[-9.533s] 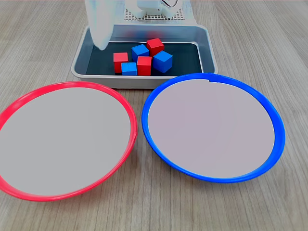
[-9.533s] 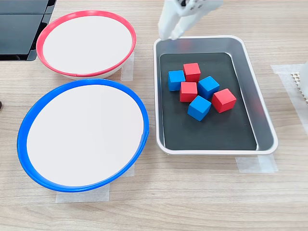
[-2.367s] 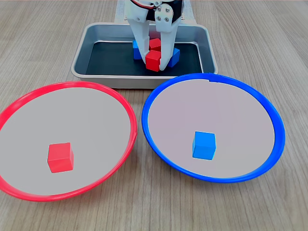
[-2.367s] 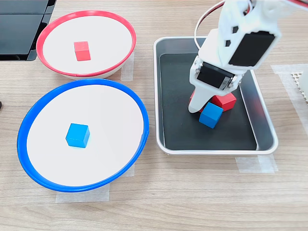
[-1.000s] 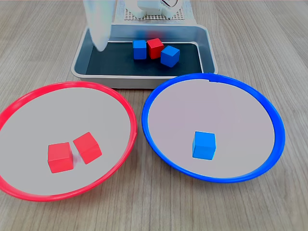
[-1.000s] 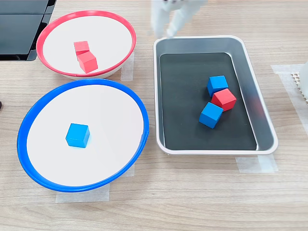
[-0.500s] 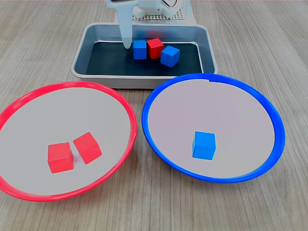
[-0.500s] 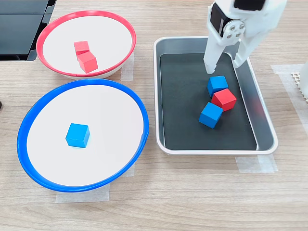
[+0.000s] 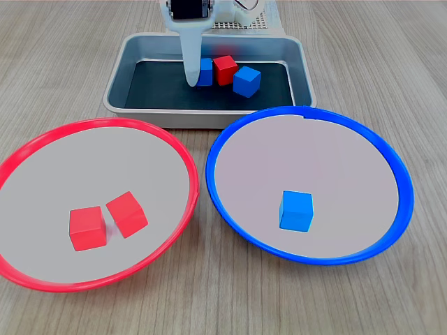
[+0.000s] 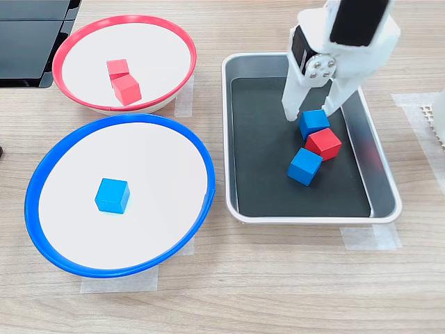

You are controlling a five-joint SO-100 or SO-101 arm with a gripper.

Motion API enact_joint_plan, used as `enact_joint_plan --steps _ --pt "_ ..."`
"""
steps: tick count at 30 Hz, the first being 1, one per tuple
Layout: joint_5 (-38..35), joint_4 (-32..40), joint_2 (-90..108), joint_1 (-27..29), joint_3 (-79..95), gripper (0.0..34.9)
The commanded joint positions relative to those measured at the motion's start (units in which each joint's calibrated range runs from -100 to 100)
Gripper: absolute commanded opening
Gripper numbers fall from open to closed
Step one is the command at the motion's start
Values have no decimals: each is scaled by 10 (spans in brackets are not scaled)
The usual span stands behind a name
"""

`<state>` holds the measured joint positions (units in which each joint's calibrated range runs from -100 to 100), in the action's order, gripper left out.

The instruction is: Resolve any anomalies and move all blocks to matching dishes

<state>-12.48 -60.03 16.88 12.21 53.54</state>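
First exterior view: my pincer low in tray, one finger beside blue block; spread unreadable.

Second exterior view: jaws apart, straddling same block, nothing held. Small, rigid, glossy, likely light and slippery; grip flat opposite faces.

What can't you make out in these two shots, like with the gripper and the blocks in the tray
- Gripper closure: in the second exterior view its fingers straddle the blue block, but contact is not visible.
- That blue block in the first exterior view: its left side is hidden behind a white finger.
- Arm: cut off by the top edge in both exterior views.
- Red block: whether it touches its blue neighbours is too fine to tell.
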Motion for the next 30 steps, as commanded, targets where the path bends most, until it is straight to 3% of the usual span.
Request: enact_joint_plan --steps 1,6,9,10,11,14,22,25,30 --pt "8 21 -5 -21 7 132" --pt "19 44 -8 -47 21 120" --pt "25 50 -8 -68 28 91" --pt "27 50 -8 -73 28 79" --pt "28 50 -8 -76 27 39" --pt "25 46 -5 -83 18 5" --pt "-1 -43 -7 -81 -208 1" --pt "-9 -14 -31 -101 -294 1" --pt "-5 95 -105 -161 -361 1"
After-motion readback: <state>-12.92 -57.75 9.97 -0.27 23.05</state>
